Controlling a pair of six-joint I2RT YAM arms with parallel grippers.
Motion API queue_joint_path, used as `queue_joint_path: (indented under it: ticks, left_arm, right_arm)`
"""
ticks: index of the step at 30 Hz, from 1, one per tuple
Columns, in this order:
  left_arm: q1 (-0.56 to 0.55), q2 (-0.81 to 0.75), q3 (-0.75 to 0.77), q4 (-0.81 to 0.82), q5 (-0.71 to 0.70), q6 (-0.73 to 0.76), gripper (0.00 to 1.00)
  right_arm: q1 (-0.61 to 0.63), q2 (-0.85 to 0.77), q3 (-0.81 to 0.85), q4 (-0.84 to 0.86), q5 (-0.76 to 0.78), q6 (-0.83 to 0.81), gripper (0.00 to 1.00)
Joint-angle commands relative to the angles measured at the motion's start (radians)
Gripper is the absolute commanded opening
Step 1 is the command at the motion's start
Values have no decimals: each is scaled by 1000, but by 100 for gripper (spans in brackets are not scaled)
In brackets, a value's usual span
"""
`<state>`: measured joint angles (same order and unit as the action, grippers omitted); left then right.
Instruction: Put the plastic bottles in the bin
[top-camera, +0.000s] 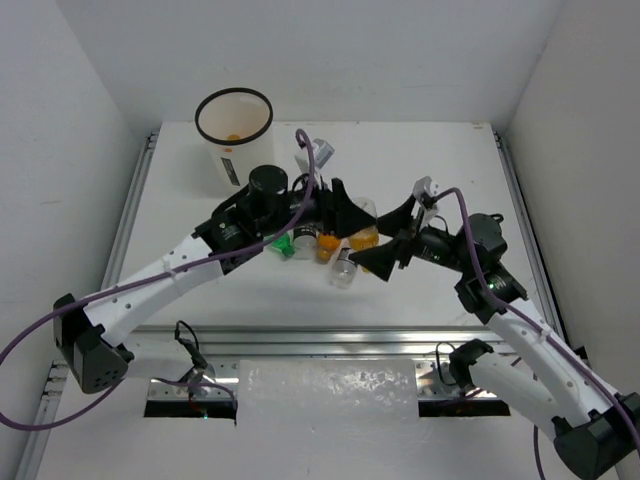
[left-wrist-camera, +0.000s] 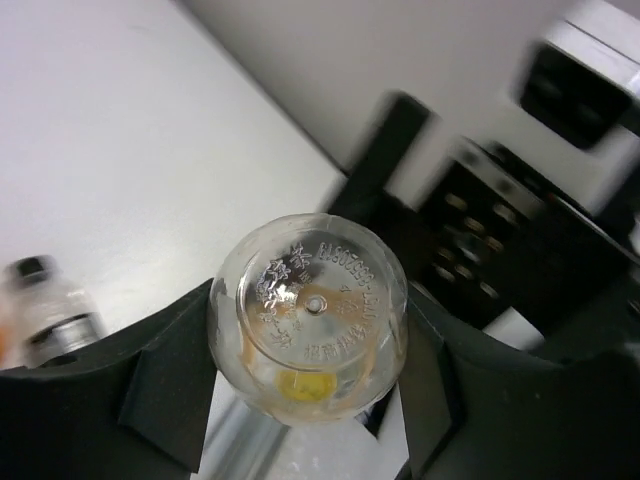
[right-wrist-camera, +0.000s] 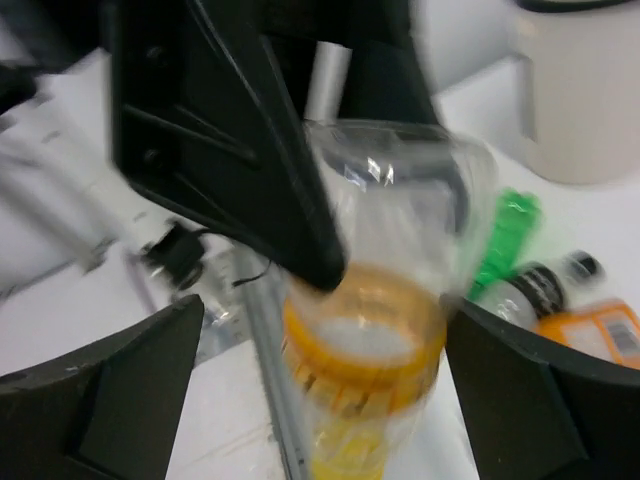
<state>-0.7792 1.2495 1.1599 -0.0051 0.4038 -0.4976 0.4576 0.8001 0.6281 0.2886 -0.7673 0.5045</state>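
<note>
Left gripper: jaws clenched on a clear bottle, one black finger pressed to each side of its body.
Held bottle: from the left wrist we look straight at its embossed round base, with yellow-orange glowing through from the far end. It hangs between the two grippers, over the middle of the worktop.
Yellow cap: on the end of the held bottle that points away from the left wrist camera.
Right gripper: jaws released and spread wide, with a finger out on either side of the capped end and neither one touching it.
Bin: upright at the back left of the worktop, well apart from both grippers, with something small and orange lying at its bottom.
Loose bottles: a green bottle, an orange bottle and a clear one on its side are huddled on the worktop just beside the grippers.
Sharpness: the right wrist view is smeared, so the labels can't be read there.
</note>
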Motion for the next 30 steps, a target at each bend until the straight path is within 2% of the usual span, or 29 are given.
queue_joint_path:
  ticks: [1,2,4,5,6,9,11,13,14,15,17,18,20,21,22,24,27,30]
  left_arm:
    - [21,20,205,-283,-519,2,0]
    - [41,34,259,-352,-624,-7,0]
    - [154,68,397,-476,-818,-24,0]
    - [208,76,424,-492,-830,-27,0]
    - [328,102,476,-506,-812,-29,0]
    - [489,200,593,-506,-833,5,0]
    - [535,263,680,-487,-876,37,0]
    - [596,376,740,-473,-867,89,0]
    - [636,417,821,-489,-856,99,2]
    - [652,503,860,-507,-812,109,10]
    - [676,580,958,-513,-783,132,23]
    - [681,643,986,-509,-740,139,38]
    - [687,695,1073,-518,-706,148,59]
    - [687,737,1101,-542,-708,143,74]
    - [687,749,1126,-558,-706,136,79]
    - [687,755,1172,-593,-698,123,100]
    - [678,661,1129,-593,-698,120,100]
    - [646,490,1008,-615,-714,107,100]
  right_arm:
    - [3,-21,106,-251,392,0,99]
    - [3,-18,126,-434,641,18,99]
    - [1,-19,139,-582,826,87,99]
    - [1,-21,128,-597,836,100,99]
    - [1,-27,98,-600,829,104,99]
    - [1,-22,42,-589,803,112,99]
    - [1,-12,-2,-542,772,117,99]
    - [1,11,-36,-469,731,123,99]
    - [1,27,-60,-442,696,126,99]
    - [0,71,-65,-421,679,135,99]
    - [1,129,-47,-398,637,149,99]
    - [1,160,-35,-397,631,154,99]
    - [4,232,-15,-376,619,170,99]
    - [6,249,-8,-373,619,178,99]
    - [10,279,-4,-373,632,192,99]
    - [24,310,21,-387,657,232,99]
    - [122,376,56,-448,843,296,99]
    - [189,483,117,-483,927,316,99]
